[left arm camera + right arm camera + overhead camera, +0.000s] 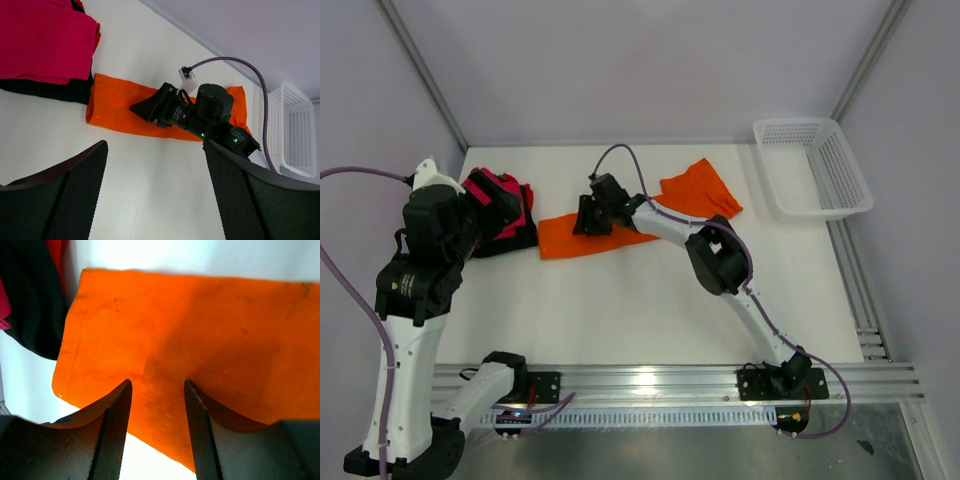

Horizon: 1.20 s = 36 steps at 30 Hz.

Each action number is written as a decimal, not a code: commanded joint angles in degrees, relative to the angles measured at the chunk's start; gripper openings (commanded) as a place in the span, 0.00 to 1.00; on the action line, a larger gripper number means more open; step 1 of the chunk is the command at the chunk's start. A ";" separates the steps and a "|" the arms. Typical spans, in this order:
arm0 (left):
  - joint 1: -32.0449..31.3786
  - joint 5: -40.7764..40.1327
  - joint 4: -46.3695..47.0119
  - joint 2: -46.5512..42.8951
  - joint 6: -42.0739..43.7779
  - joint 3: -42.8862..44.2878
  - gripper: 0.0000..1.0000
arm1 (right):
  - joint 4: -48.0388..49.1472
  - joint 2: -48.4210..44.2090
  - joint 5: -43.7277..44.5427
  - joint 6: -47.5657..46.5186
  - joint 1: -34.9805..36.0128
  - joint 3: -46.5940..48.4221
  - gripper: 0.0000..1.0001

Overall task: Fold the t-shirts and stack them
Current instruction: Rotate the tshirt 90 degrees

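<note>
**Orange shirt lying stretched across the table, both claws released**

The white table [620, 310] is carrying everything. The orange t-shirt [565, 237] is lying across its far half in a long band, one end near the left pile and the other fanning out toward the back right. The white mesh basket [844, 168] is sitting at the far right corner, well apart from the cloth. At the far left, the magenta-pink t-shirt [45, 40] is resting folded on the black t-shirt [50, 90], whose edge is just beside the orange band's end. The right gripper [157, 385] is hanging low over the orange band near that end, jaws apart, with flat cloth showing between them; I cannot tell whether the tips are touching it. The left gripper [155, 150] is hovering by the pile, jaws spread wide and holding nothing.
</note>
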 commanded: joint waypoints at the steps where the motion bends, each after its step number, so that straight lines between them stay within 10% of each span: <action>1: 0.24 0.81 0.31 -0.57 -0.77 1.33 0.81 | -3.65 -0.70 0.59 1.42 1.19 -1.51 0.51; 36: 0.24 6.79 6.64 11.99 4.06 8.88 0.82 | -17.01 -30.67 -7.23 -6.32 8.49 -48.87 0.51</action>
